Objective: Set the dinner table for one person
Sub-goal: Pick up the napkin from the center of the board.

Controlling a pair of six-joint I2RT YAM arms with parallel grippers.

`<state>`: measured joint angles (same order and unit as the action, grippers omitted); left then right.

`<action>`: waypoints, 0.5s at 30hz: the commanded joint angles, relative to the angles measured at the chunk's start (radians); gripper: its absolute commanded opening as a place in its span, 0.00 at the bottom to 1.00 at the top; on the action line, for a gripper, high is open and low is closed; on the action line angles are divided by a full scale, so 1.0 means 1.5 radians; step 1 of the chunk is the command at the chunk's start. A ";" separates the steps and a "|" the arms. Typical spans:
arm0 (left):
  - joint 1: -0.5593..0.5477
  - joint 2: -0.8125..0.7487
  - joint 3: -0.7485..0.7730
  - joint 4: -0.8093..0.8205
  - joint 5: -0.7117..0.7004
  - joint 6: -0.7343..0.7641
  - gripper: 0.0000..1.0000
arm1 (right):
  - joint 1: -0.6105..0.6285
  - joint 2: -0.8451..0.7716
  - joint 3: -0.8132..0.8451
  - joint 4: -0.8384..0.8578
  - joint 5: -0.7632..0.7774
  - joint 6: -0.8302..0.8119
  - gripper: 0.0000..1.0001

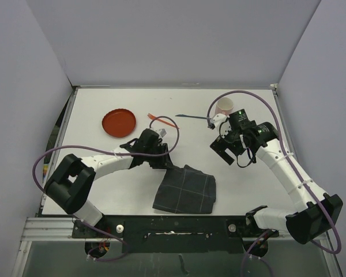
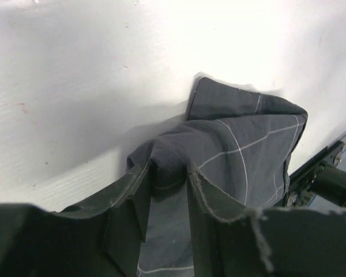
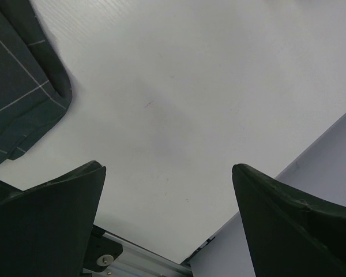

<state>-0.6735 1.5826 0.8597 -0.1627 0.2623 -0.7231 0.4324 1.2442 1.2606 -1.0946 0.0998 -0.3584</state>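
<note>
Plate (image 1: 118, 123) lay far left on the tabletop (image 1: 104, 184), first utensil (image 1: 153, 117) just right of it, second utensil (image 1: 190, 116) further right, cup (image 1: 225, 107) at far right, cloth (image 1: 185, 189) near front centre.

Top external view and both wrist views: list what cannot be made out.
Top external: orange utensil too small to tell its kind; dark utensil's right end hidden by the right arm.
Left wrist: cloth's near part hidden behind the left gripper.
Right wrist: cloth cut off by the left edge.

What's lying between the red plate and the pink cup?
Top view shows an orange utensil beside the red plate and a dark utensil nearer the pink cup.
</note>
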 commanded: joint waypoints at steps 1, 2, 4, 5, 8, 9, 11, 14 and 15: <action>-0.004 -0.007 0.021 0.039 0.046 0.006 0.29 | -0.003 -0.021 -0.011 0.026 -0.005 0.005 0.98; -0.004 -0.012 0.022 0.028 0.046 0.009 0.30 | -0.002 -0.018 -0.011 0.027 -0.005 0.005 0.98; -0.003 -0.018 0.020 0.017 0.045 0.013 0.30 | -0.002 -0.014 -0.009 0.027 -0.006 0.005 0.98; -0.003 -0.021 0.019 0.012 0.044 0.014 0.30 | -0.001 -0.012 -0.007 0.027 -0.006 0.005 0.98; -0.003 -0.043 0.022 -0.001 0.033 0.018 0.20 | -0.001 -0.009 0.000 0.025 -0.007 0.004 0.98; -0.003 -0.059 0.025 -0.004 0.028 0.019 0.13 | 0.000 -0.009 0.003 0.025 -0.008 0.004 0.98; -0.003 -0.100 0.049 -0.024 0.009 0.023 0.00 | 0.000 -0.010 0.006 0.024 -0.011 0.005 0.98; -0.002 -0.157 0.102 -0.066 -0.016 0.049 0.00 | 0.000 -0.013 0.002 0.028 -0.013 0.004 0.98; -0.003 -0.172 0.123 -0.083 -0.024 0.059 0.00 | -0.001 -0.013 0.000 0.029 -0.012 0.004 0.98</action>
<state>-0.6735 1.4948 0.8898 -0.2539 0.2749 -0.6941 0.4324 1.2415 1.2442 -1.0924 0.0925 -0.3584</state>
